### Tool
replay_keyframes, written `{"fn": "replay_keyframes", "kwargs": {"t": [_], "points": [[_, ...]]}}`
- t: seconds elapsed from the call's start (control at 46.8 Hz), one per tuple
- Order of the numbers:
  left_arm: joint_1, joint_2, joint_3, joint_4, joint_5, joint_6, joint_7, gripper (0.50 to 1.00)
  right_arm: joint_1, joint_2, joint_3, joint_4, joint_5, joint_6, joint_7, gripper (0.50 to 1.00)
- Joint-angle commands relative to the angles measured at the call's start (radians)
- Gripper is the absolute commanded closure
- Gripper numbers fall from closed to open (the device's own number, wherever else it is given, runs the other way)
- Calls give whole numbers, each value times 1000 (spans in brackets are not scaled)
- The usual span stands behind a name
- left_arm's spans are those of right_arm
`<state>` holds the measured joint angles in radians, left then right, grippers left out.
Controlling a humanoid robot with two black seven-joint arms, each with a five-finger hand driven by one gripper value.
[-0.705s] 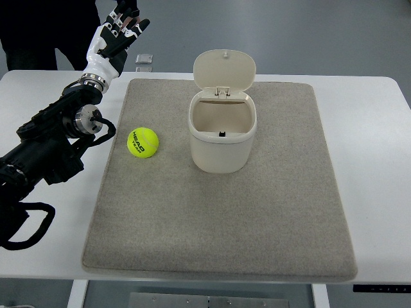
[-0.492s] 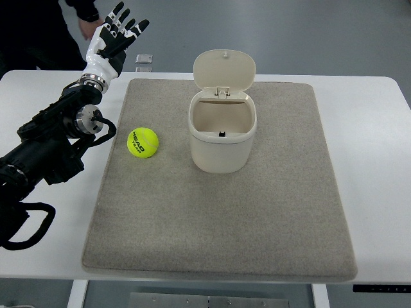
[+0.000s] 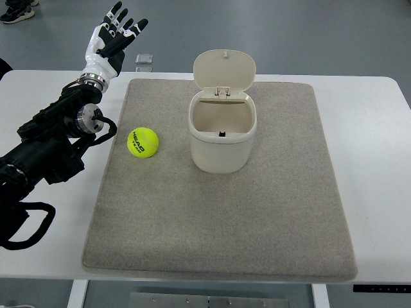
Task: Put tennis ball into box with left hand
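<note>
1. The left hand [image 3: 110,40] is being held with fingers spread and nothing in them, past the far left edge of the surface [image 3: 376,128].
2. The tennis ball [image 3: 142,142] is lying on the grey mat [image 3: 270,218], just left of the box [image 3: 222,131], whose lid is standing open.
3. The hand should probably be brought down over the ball, so that it is not being nudged into rolling.

Fuzzy yellow-green tennis ball [image 3: 143,142] with black lettering, cream plastic lidded box [image 3: 222,133], grey felt mat [image 3: 270,218], white tabletop [image 3: 379,160], black-and-white robot left hand [image 3: 110,40]
</note>
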<state>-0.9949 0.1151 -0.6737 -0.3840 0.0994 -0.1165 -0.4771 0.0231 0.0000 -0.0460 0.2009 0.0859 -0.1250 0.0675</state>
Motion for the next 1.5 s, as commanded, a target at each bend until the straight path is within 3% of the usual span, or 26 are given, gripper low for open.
{"fn": "replay_keyframes", "kwargs": {"t": [0.0,0.598,0.898,1.176,1.282,1.475], "points": [[1,0,-1,0,-1,0,0,514,0,0,0,0,0,1,0,599],[-30,18,17,0,6,-6,6,516,0,0,0,0,0,1,0,599],[-16,40,29,5,19,-69,14,516,0,0,0,0,0,1,0,597],[-53,54,284,4,19,-107,14,519,0,0,0,0,0,-1,0,599],[-94,115,371,2,19,-135,17,519,0,0,0,0,0,1,0,599],[-189,227,650,-3,20,-287,18,519,0,0,0,0,0,1,0,597]]}}
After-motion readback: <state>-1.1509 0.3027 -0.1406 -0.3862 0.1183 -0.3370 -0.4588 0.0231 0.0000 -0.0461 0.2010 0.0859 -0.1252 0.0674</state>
